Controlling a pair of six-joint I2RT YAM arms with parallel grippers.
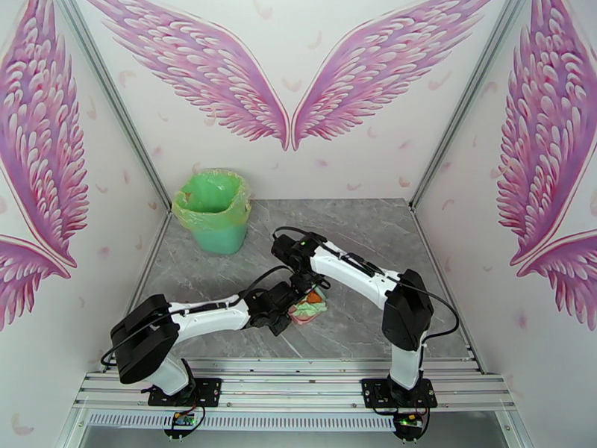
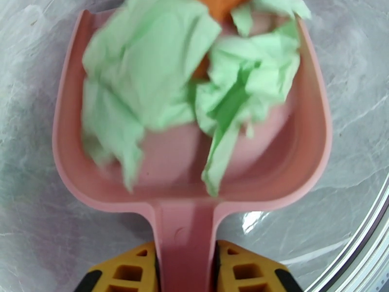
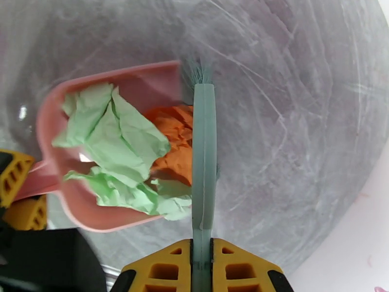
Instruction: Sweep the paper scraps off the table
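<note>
Crumpled pale green and orange paper scraps heaped in pink plastic dustpan, mid grey marble bench toward near edge; left hand clamps its handle, right hand clamps pale green brush; sweeping looks done, emptying into green-lined bin at far left corner likely remains.

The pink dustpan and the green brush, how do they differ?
The dustpan is pink and a wide scoop; the brush is pale green and narrow. The dustpan holds the paper scraps; the brush stands at its mouth. The left end effector grips the dustpan, the right end effector the brush. Both are held by handles.
</note>
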